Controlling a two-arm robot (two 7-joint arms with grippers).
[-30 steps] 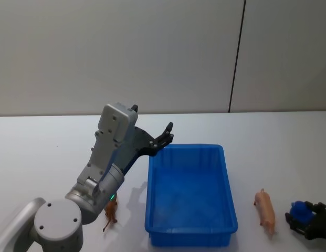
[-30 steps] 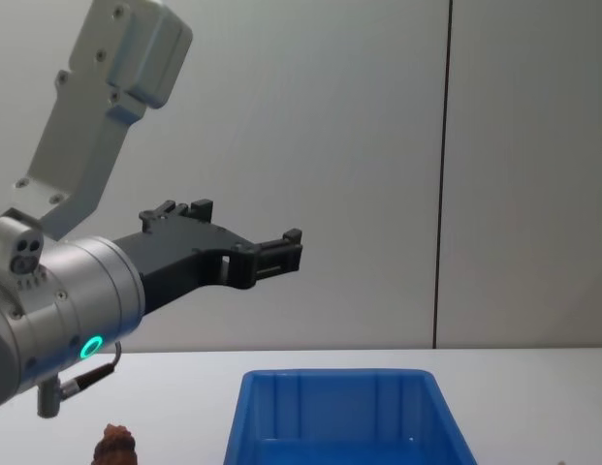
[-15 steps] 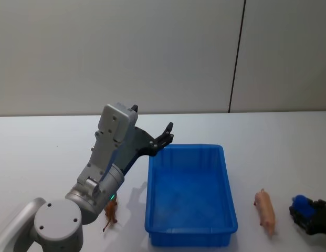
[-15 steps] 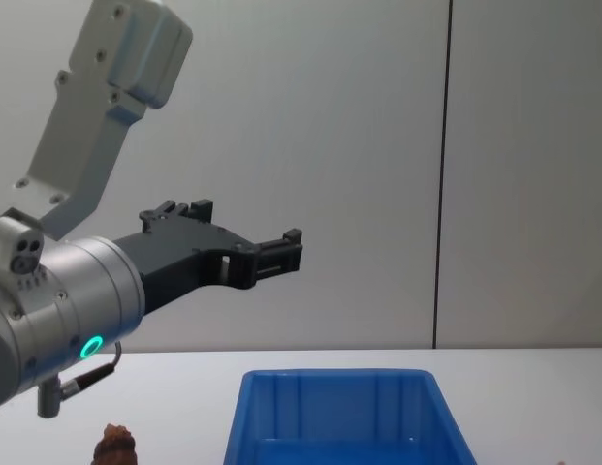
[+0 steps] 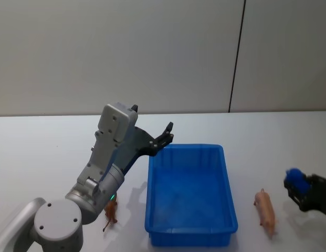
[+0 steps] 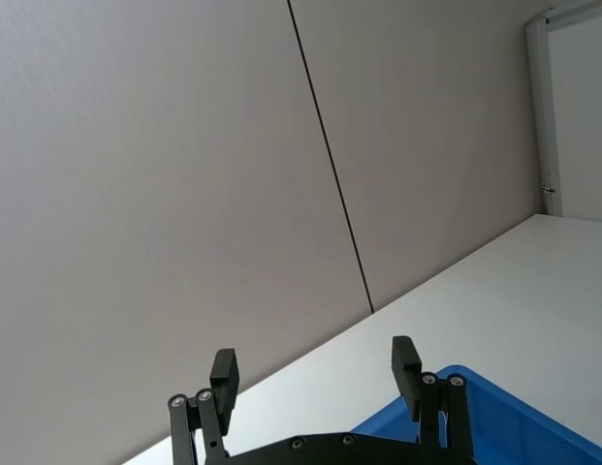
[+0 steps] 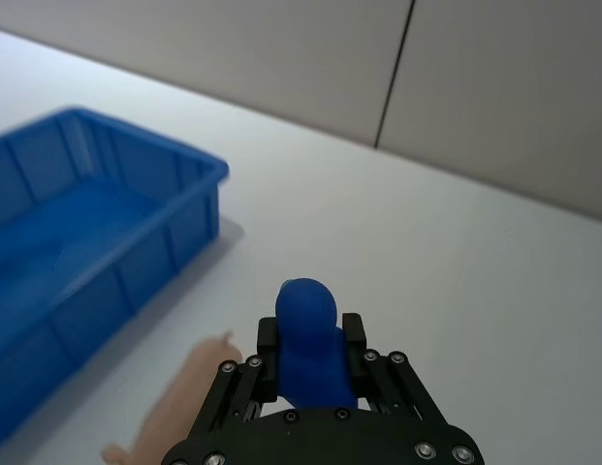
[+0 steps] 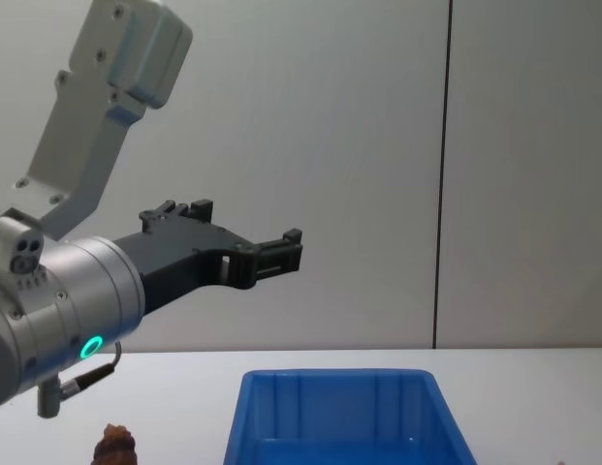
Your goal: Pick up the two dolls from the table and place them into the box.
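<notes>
Within right end effector [image 7: 310,341], blue doll [image 7: 305,305]

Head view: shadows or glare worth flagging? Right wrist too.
Head view: arm of the open left pincer throws a faint shadow on the table left of the box; box floor has a pale sheen. Right wrist view: soft shadow beside the box corner; right pincer shut on the blue doll.

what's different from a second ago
The right gripper has closed on the blue doll and carried it up from the table beside the pink toy. The left gripper stays open and raised by the box; the brown doll, pink toy and box have not moved.
</notes>
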